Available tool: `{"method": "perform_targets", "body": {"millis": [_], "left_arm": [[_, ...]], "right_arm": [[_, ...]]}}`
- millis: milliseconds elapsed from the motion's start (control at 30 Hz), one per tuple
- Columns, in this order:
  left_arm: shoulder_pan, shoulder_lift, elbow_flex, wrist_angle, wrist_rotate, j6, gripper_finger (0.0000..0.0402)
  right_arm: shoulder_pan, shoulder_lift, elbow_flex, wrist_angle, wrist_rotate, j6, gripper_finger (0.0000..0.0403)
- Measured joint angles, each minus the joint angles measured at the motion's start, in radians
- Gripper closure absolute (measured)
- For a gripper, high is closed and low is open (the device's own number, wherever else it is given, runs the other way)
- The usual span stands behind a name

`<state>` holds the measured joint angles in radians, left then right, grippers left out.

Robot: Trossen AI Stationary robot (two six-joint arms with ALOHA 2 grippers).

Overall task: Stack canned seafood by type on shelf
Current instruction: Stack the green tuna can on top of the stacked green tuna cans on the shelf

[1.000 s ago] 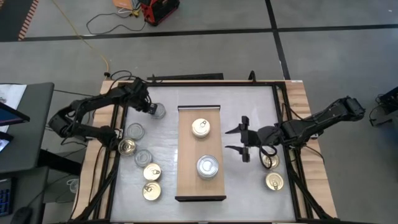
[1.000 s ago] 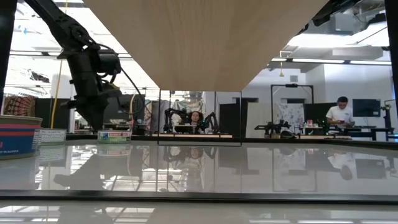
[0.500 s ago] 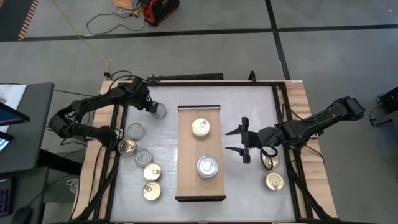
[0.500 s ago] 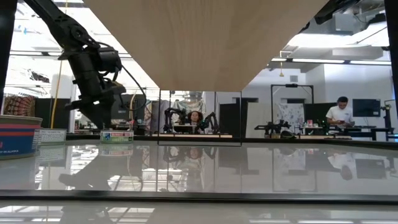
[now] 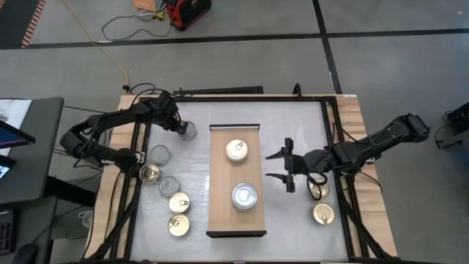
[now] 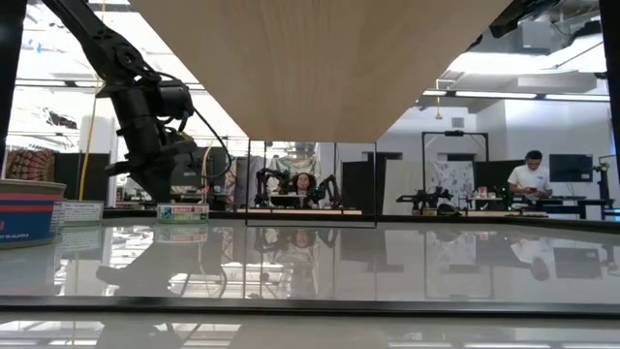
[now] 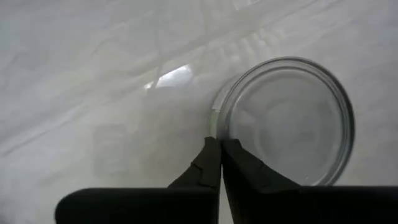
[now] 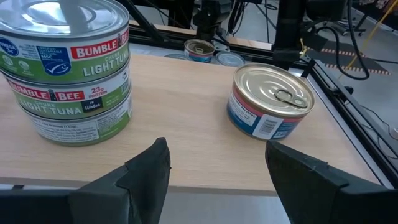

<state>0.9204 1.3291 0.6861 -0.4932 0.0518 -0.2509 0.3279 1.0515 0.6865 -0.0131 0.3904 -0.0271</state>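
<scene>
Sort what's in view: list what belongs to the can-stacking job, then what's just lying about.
Belongs to the job:
- wooden shelf
- stacked silver-lid tuna cans
- gold-lid can on the shelf
- silver-lid can beside the shut left gripper
- loose cans at table left and right
- open right gripper

Just lying about:
- red device on the floor
- yellow cable

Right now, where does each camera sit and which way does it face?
High: overhead, straight down on light-wood shelf board; both arms, left gripper, right gripper.
Low: tabletop height, level into the room; left arm shows.
Left wrist: down past shut fingers onto silver-lidded round tin.
Right wrist: across the shelf between open fingers, toward gold pull-tab tin.
Shared: high and right wrist both show that gold tin.
</scene>
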Motion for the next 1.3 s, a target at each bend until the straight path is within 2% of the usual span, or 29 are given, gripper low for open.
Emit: {"method": "perform_targets", "body": {"millis": [200,400,633,800,967,1300], "left_arm": [[0.043,-0.003,-0.008,-0.008,0.008,0.036,0.0401],[0.051,-0.006,-0.061,0.013,0.004,0.035,0.0401],[0.051,-0.012,-0.065,0.018,-0.008,0.035,0.0401],[0.048,-0.011,-0.065,0.002,-0.038,0.027,0.0401],[0.033,-0.004,-0.075,-0.055,-0.114,0.016,0.0401],[0.023,-0.009,-0.071,-0.044,-0.104,0.011,0.0401]], "right_arm": [[0.018,0.0,0.0,0.0,0.0,0.001,0.0113],[0.021,0.0,0.0,0.0,0.0,0.004,0.0113],[0.026,0.0,0.0,0.011,0.0,0.007,0.0113],[0.025,0.0,0.0,0.014,0.0,0.009,0.0113],[0.025,0.0,0.0,0.015,0.0,0.011,0.0113],[0.025,0.0,0.0,0.022,0.0,0.01,0.0113]]}}
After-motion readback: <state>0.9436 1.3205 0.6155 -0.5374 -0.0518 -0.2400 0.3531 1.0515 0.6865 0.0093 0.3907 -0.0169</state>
